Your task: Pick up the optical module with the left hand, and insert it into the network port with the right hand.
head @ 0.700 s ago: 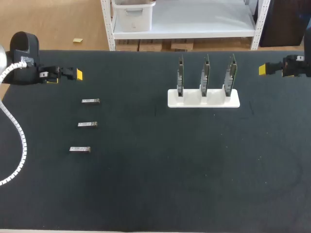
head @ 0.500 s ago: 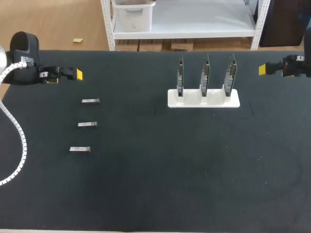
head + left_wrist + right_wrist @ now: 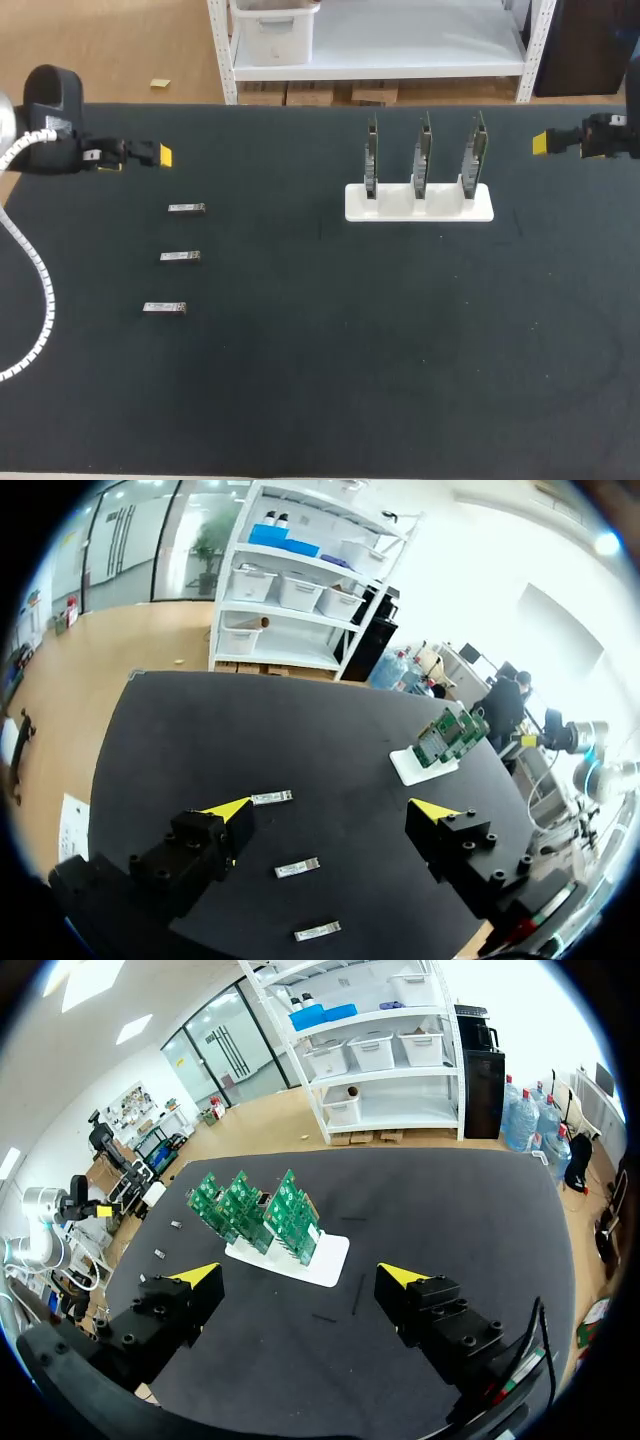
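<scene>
at upper left, pickup not yet begun

upper left of the head view: left gripper [image 3: 160,155] wide open, empty, hanging near the small silver metal optical module [image 3: 187,208], topmost of three lying on the black table [image 3: 320,380]. judgement: descend square over it, fingers across its narrow sides. right gripper [image 3: 540,143], upper right, open, empty, beside the white holder of upright green circuit boards [image 3: 419,202].

Far optical module [image 3: 187,208], middle optical module [image 3: 180,257] and near optical module [image 3: 165,307] lie in a column on the black bench [image 3: 320,380], well apart. Left arm [image 3: 60,140] hangs just behind them; right arm [image 3: 605,137] out past the white holder [image 3: 355,207] with three upright green boards [image 3: 421,150]
</scene>
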Available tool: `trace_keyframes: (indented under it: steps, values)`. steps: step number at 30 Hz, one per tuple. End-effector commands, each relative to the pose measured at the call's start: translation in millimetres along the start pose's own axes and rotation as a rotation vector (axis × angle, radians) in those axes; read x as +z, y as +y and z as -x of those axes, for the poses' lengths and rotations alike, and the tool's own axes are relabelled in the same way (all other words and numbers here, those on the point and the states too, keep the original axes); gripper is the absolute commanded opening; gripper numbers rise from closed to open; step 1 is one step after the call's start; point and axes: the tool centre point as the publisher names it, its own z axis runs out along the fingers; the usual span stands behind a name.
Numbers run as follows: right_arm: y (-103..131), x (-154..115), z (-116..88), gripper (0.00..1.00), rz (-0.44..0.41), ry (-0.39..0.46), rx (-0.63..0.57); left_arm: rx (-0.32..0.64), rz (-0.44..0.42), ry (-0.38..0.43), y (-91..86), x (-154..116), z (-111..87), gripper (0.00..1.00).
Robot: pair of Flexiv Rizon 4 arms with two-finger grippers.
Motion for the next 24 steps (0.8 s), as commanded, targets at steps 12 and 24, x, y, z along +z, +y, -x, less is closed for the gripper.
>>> trace_keyframes:
  steps: [12,24]
  values:
    - [0,0,0,1.0,0.0,0.0,0.0,0.355,-0.003,0.151,24.6,7,22.0,1.0]
    - [0,0,0,1.0,0.0,0.0,0.0,0.859,-0.07,0.465,56.4,25,17.7,1.0]
